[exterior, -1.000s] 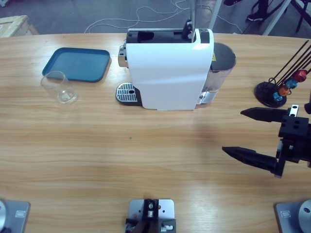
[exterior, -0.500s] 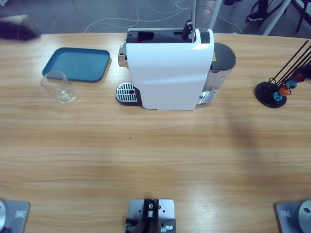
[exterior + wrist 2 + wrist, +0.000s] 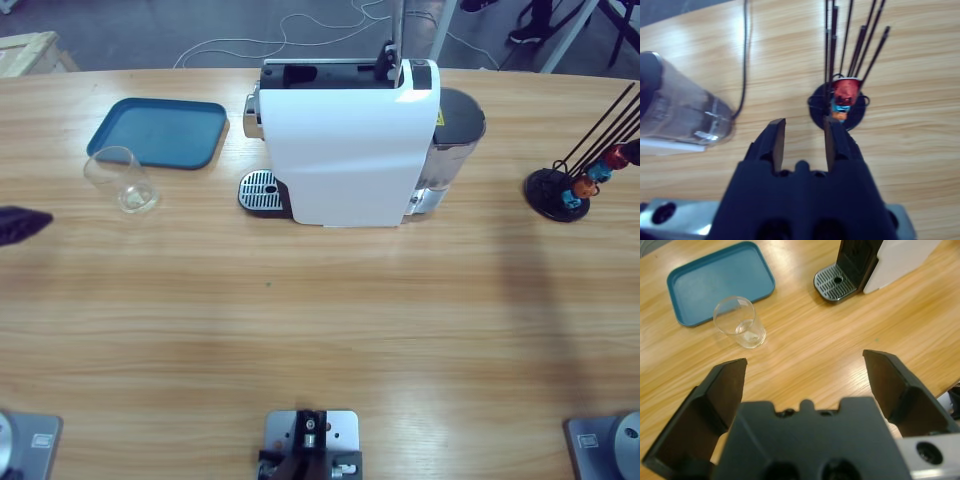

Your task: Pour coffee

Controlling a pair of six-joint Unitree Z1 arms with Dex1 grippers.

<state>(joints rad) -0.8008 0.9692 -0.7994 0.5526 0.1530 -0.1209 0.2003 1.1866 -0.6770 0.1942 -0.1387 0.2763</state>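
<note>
Left pincer (image 3: 805, 375): jaws wide apart, above the wooden counter (image 3: 830, 340), near small clear glass tumbler (image 3: 740, 322).
Right pincer (image 3: 801, 137): jaws a narrow gap apart, holding nothing.

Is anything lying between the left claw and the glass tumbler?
No. The left wrist view shows only bare wooden table between the open left claw and the glass tumbler.

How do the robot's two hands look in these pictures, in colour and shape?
Both are matte black. The left hand has a blocky body with round holes at its lower edge and two thick, wedge-like fingers; a silver-grey plate with a hole sits at its lower right. The right hand has the same black body, flat-ended fingers and a silver-grey plate below it. No cables or markings show on either.
</note>
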